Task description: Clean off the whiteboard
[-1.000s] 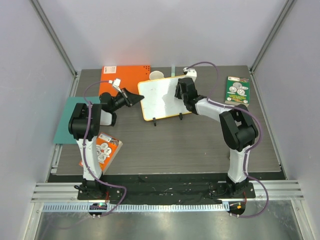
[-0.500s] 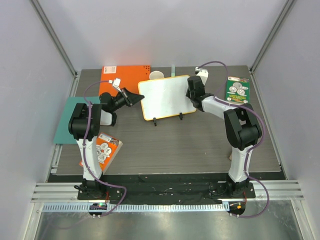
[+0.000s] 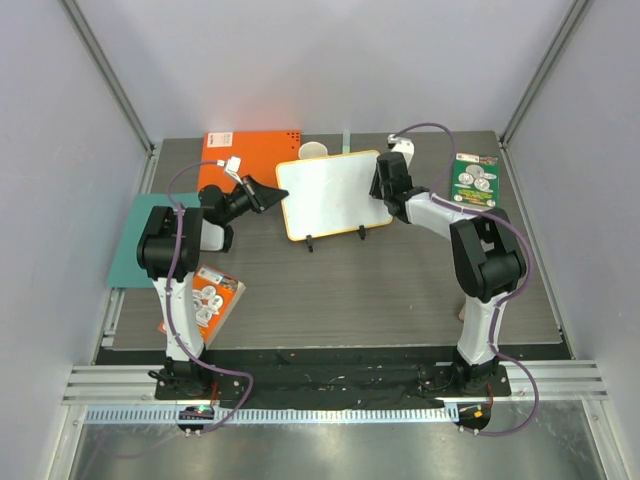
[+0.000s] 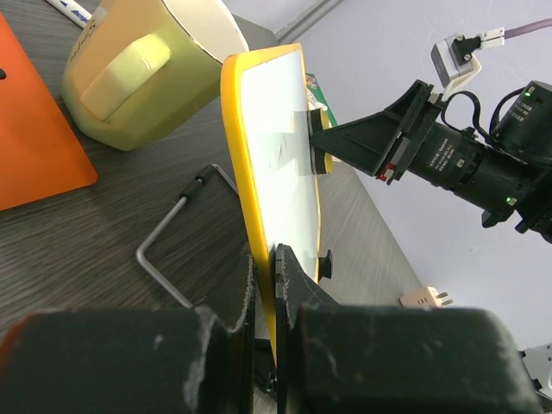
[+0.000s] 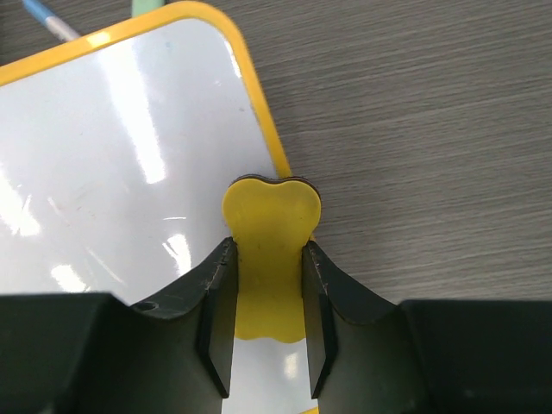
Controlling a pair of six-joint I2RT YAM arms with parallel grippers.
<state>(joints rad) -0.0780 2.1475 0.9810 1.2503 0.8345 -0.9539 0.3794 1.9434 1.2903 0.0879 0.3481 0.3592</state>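
Two-arm erasing posture. The whiteboard (image 3: 330,195) stands tilted on its black feet near the middle of the far edge of the table (image 3: 380,290), just in front of a pale yellow-green mug (image 4: 147,60) and beside the orange notebook (image 3: 250,152) at the far left. The left gripper (image 4: 265,255) is closed on the board's yellow rim at its left edge, fingers pinching the rim from both faces. This hold appears meant to brace the light, propped board so that it neither slides nor tips under pressure from the other side. The right gripper (image 5: 268,248) stands at a narrow opening, clamped across the waist of a yellow eraser (image 5: 272,203). The eraser's dark pad lies against the writing face at the board's right edge and overlaps the rim there, as suits the end of a stroke across the face. The two arms thus oppose each other across the board, one holding, one wiping. The writing face reads as white with streaks of glare. Whether any faint ink remains cannot be told, since reflections cover much of it, the left wrist view shows it almost edge-on, and the right gripper's body cuts off its lower part in the right wrist view. The eraser's pad side is hidden against the board. A bent wire leg (image 4: 177,250) lies on the table behind the board, and its join to the board is out of sight.
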